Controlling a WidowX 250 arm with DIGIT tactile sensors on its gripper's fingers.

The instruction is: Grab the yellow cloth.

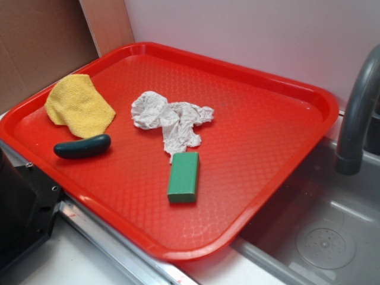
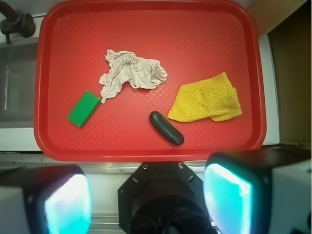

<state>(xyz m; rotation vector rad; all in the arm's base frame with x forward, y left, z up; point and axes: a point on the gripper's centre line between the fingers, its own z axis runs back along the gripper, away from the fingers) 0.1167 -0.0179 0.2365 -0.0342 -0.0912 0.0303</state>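
Observation:
The yellow cloth (image 1: 79, 105) lies flat on the left side of the red tray (image 1: 279, 148), partly folded. From the wrist camera the yellow cloth (image 2: 206, 99) sits right of centre on the tray (image 2: 146, 148). My gripper (image 2: 148, 200) hangs high above the tray's near edge, open, with nothing between its two pale fingers (image 2: 228, 200). The gripper itself is out of the exterior view; only the dark robot base (image 1: 24, 208) shows at lower left.
A dark green cucumber-like piece (image 1: 82, 146) lies just in front of the cloth. Crumpled white paper (image 1: 171, 121) sits mid-tray, a green block (image 1: 183, 176) below it. A grey faucet (image 1: 358, 113) and sink (image 1: 320, 237) stand to the right. Cardboard (image 1: 41, 41) rises behind the tray.

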